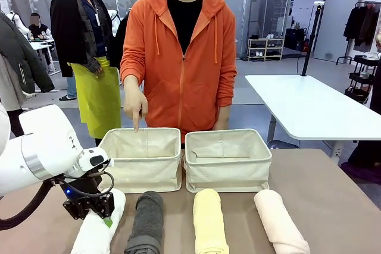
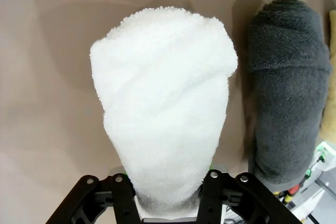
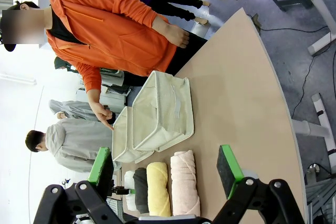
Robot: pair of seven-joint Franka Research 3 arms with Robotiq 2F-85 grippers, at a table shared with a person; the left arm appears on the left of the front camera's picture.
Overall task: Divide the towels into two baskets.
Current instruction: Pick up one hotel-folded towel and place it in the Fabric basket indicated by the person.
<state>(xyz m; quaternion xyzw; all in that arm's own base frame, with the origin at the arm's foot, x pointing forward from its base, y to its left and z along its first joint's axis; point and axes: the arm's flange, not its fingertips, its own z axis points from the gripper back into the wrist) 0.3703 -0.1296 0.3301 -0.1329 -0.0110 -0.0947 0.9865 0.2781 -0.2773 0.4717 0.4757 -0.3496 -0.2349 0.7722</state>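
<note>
The left end effector [image 1: 101, 213] is clamped on the white terry cloth towel roll [image 2: 165, 114], which lies on the brown worktop [image 1: 333, 206]. The right end effector [image 3: 164, 165] stands apart. Next it likely needs lifting into the cream canvas basket [image 1: 143, 173] that the person's hand [image 1: 136, 106] points at.

In its wrist view, the white towel [image 2: 163, 124] hides the pads of my left gripper [image 2: 168, 205]. The front view's bottom edge crops the yellow towel [image 1: 209, 221] and pink towel [image 1: 280, 221].

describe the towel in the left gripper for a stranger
Look at the brown table, at the row of rolls before two cream baskets. It is the white towel at the left end, beside the dark grey towel, pinched by the left gripper.
</note>
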